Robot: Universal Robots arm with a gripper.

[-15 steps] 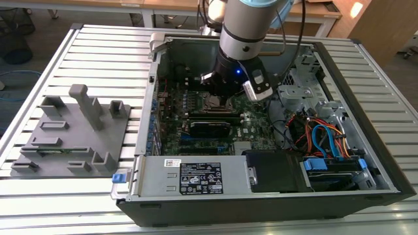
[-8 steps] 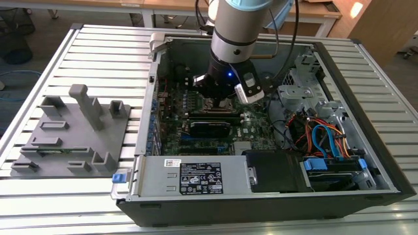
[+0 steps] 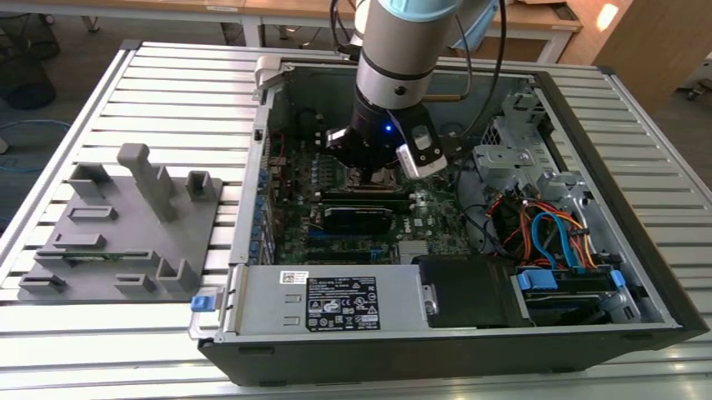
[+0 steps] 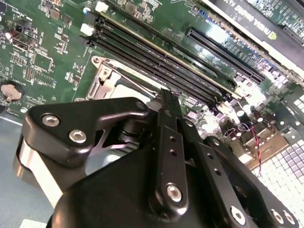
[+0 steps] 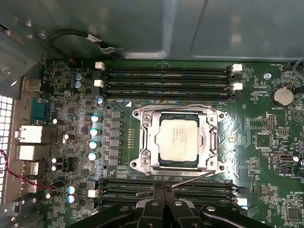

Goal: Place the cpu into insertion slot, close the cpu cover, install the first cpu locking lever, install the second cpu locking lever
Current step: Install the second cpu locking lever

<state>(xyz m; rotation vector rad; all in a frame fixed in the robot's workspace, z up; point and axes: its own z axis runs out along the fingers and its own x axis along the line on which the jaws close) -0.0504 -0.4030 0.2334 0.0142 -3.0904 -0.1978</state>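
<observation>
Where the arm hangs inside the case:
Tool: black tool (image 5: 163, 188), fingers pressed together, holding nothing.
Chip: silver-grey square cpu (image 5: 179, 138) just beyond the tool's tips, seated under the silvery metal cpu cover (image 5: 144, 142).

Open computer case (image 3: 656, 275) on a slatted table (image 3: 167, 83), grey fixture tray (image 3: 112, 250) beside it.

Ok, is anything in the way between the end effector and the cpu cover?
Nothing bulky. The end effector hangs beside the cpu cover, which lies over the seated cpu; just a thin wire lever runs along the frame's near edge between them.
</observation>
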